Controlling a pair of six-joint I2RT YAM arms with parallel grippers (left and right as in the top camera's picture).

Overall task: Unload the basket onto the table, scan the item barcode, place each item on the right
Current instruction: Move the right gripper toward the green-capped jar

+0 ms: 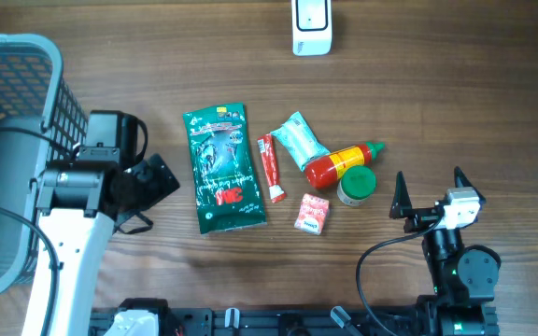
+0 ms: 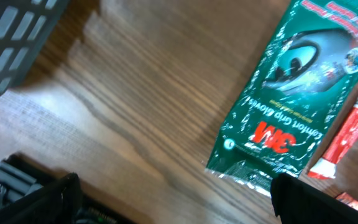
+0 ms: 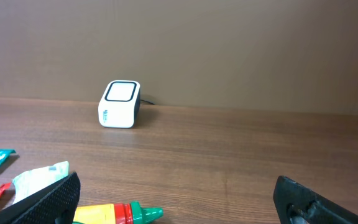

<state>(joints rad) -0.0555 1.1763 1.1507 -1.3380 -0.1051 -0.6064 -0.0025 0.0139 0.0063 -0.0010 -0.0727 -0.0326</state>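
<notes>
A green 3M glove packet (image 1: 222, 168) lies flat on the table, and its lower end shows in the left wrist view (image 2: 284, 118). My left gripper (image 1: 160, 182) hovers just left of it, open, with nothing between the fingers (image 2: 176, 199). The white barcode scanner (image 1: 311, 26) stands at the far edge, also visible from the right wrist (image 3: 119, 104). My right gripper (image 1: 429, 185) is open and empty (image 3: 179, 196) at the near right, right of a red sauce bottle (image 1: 342, 162) whose green tip (image 3: 143, 214) shows by the left finger.
A grey mesh basket (image 1: 21, 65) stands at the far left, behind my left arm. Between the packet and the bottle lie a red stick sachet (image 1: 272, 168), a teal pouch (image 1: 301, 140) and a small red box (image 1: 313, 214); a green-lidded jar (image 1: 357, 185) is just on the near side of the bottle.
</notes>
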